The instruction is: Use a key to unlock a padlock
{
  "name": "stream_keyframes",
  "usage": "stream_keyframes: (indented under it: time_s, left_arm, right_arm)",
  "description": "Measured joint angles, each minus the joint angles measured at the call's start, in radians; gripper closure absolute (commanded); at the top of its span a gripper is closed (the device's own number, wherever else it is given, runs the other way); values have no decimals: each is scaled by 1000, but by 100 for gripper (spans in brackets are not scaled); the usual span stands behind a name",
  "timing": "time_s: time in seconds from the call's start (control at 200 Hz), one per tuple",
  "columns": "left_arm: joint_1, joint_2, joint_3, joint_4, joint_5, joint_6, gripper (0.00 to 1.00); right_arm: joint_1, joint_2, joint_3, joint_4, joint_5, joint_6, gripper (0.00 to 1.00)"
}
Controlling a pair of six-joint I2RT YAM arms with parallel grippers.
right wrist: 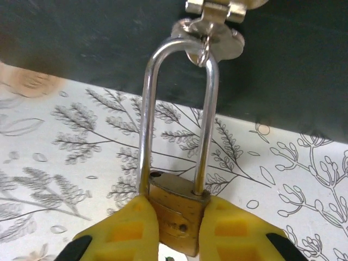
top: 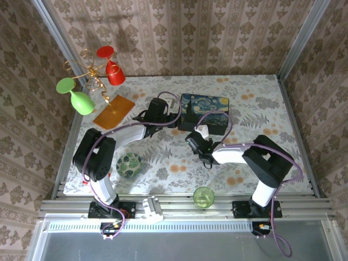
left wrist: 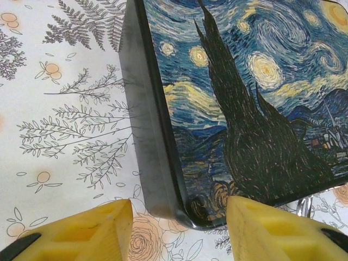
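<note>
R claw (right wrist: 175, 217) is clamped on the padlock (right wrist: 176, 202), brass body pinched btwn the yellow pads. Lock hangs at the near side of the box (left wrist: 244, 109), its long thin silver shackle (right wrist: 145, 109) hooked thru the metal hasp (right wrist: 209, 38). Long axis runs far-to-near, hasp to claw, so the body end faces the R arm, the closer one. L claw (left wrist: 178, 209) is part open, straddling the box's near left corner: glossy painted lid, smooth dark wall. Key prob. goes in at the lock's near end. Flat floral cloth (left wrist: 65, 136) underneath.
</note>
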Motion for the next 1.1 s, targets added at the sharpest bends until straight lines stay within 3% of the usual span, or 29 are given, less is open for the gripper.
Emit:
stream_keyframes:
  time_s: [0.135, 0.335, 0.61, 0.73, 0.85, 1.1]
  left_arm:
    - [0, 1, 1, 3, -2, -3, 50]
    - [-27, 50, 76, -44, -55, 29, 51]
    - [-53, 89, 124, -95, -113, 78, 50]
    - [-50, 99, 134, -90, -124, 81, 51]
    - [-45, 107, 135, -82, -116, 81, 55]
    - [-45, 125, 145, -52, -98, 80, 58]
  right_arm:
    - [-14, -97, -94, 58, -50, -12, 90]
    - [-29, -107, -116, 79, -63, -61, 92]
    - [63, 46, 69, -150, 210, -101, 95]
    - [91, 132, 148, -217, 320, -113, 90]
    - [92, 132, 134, -193, 337, -112, 90]
    - [36, 67, 39, -29, 269, -94, 100]
